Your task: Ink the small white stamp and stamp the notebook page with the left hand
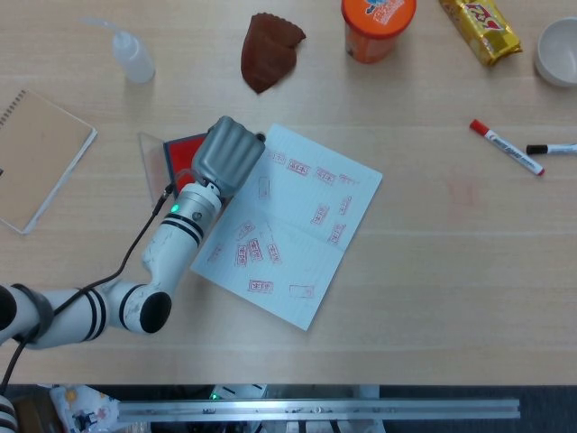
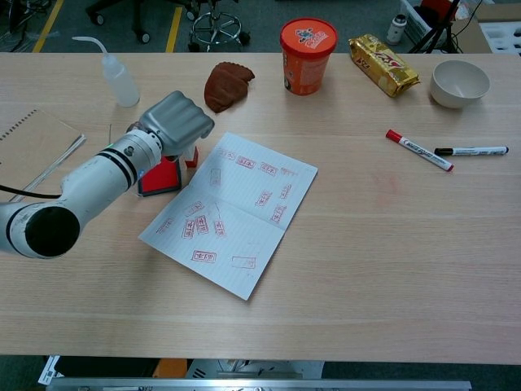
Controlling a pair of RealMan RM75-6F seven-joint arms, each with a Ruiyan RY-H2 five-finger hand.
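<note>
My left hand [image 1: 228,153] [image 2: 174,123] hovers over the right edge of the red ink pad [image 1: 181,149] [image 2: 159,176], fingers curled down. Under it, in the chest view, the small white stamp [image 2: 192,155] with a red base shows, standing on the table at the seam between the pad and the page. In the head view the hand hides the stamp. The open notebook page [image 1: 290,222] [image 2: 231,212] lies right of the pad and bears several red stamp marks. My right hand is in neither view.
A squeeze bottle [image 1: 132,55], a brown cloth [image 1: 269,50], an orange cup [image 1: 376,26] and a snack packet [image 1: 481,29] line the far side. A white bowl [image 1: 556,50] and two markers [image 1: 507,147] lie right. A spiral notebook [image 1: 36,159] lies left.
</note>
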